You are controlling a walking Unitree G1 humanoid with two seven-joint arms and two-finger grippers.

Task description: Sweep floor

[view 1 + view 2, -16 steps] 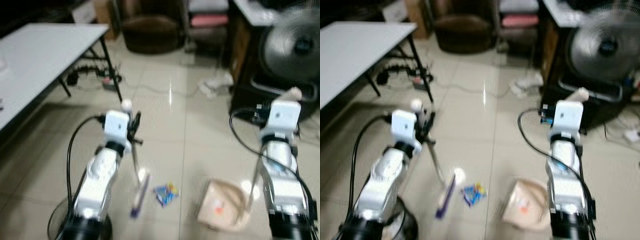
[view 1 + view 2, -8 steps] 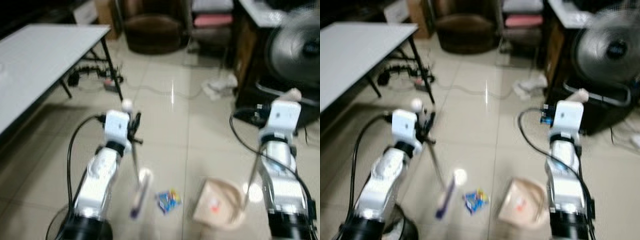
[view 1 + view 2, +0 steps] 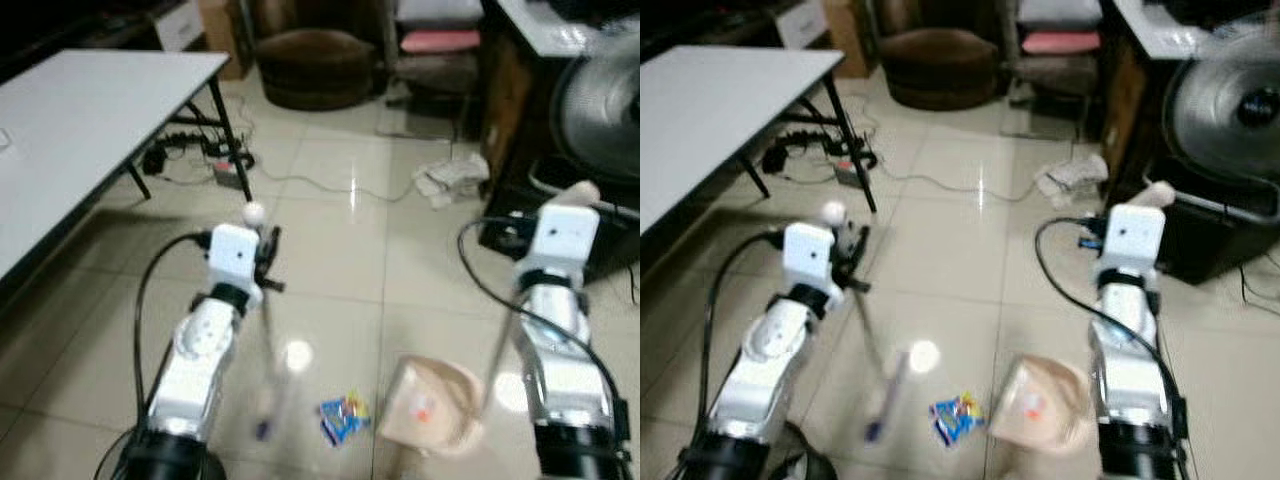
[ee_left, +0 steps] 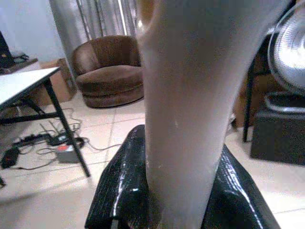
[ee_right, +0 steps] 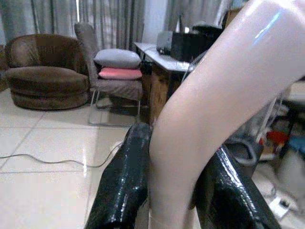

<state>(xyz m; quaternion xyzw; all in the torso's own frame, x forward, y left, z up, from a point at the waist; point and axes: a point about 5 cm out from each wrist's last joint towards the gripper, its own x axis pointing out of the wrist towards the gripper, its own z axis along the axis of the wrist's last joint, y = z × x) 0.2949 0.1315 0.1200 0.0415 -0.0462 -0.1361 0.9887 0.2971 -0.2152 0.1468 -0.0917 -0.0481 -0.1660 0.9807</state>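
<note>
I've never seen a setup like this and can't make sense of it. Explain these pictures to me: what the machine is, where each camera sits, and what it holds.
This is a humanoid robot with two silver arms. Two pictures come from cameras in its head, looking down at a tiled floor; the other two come from cameras on its wrists, looking along each gripper's black fingers.

The left gripper is shut on a broom handle; the broom, blurred, reaches down to the floor. The right gripper is shut on a dustpan handle, and the beige dustpan sits on the tiles. Between them lies a small colourful wrapper.

Around stand a white table, a brown armchair, a fan and cables.
</note>
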